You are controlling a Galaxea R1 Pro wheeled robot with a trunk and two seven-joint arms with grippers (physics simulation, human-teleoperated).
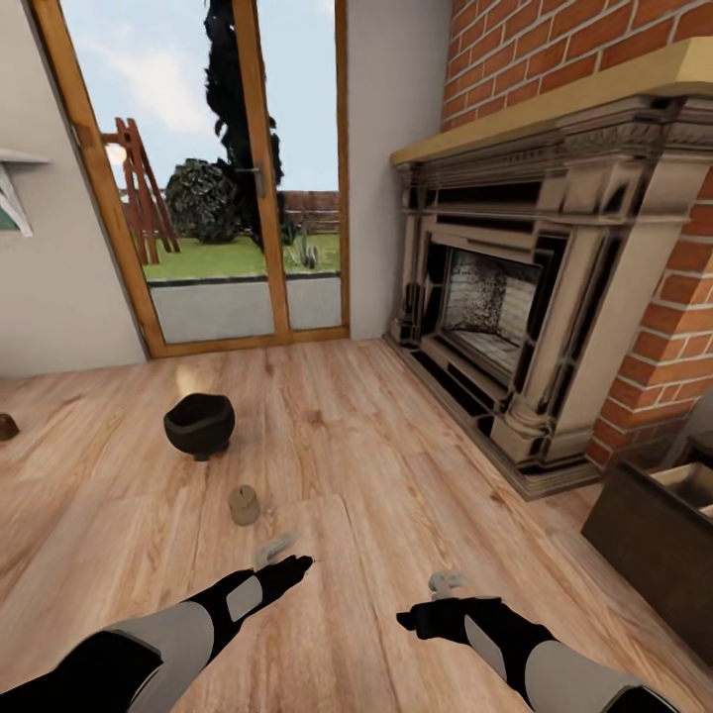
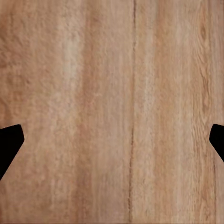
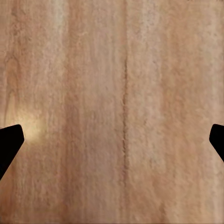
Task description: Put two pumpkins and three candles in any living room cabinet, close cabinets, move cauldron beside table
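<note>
Pale wood floor (image 1: 396, 465) with the cauldron (image 1: 199, 424) and one candle (image 1: 244, 504) standing on it, both arms held low and empty.

The black cauldron sits upright on the boards to the left, well short of the glass door (image 1: 223, 168) at the far wall; the stubby candle stands nearer, just right of the cauldron and apart from it. At the far left edge a small dark object (image 1: 7, 427) lies on the floor, too cut off to identify. The left gripper (image 1: 287, 566) and right gripper (image 1: 421, 619) hover over bare boards in the near foreground, and in both wrist views the fingertips (image 2: 9, 142) (image 3: 9, 140) stand wide apart with nothing between them. A brick fireplace (image 1: 515, 297) fills the right side, and the corner of a dark cabinet (image 1: 644, 525) shows at the near right.
</note>
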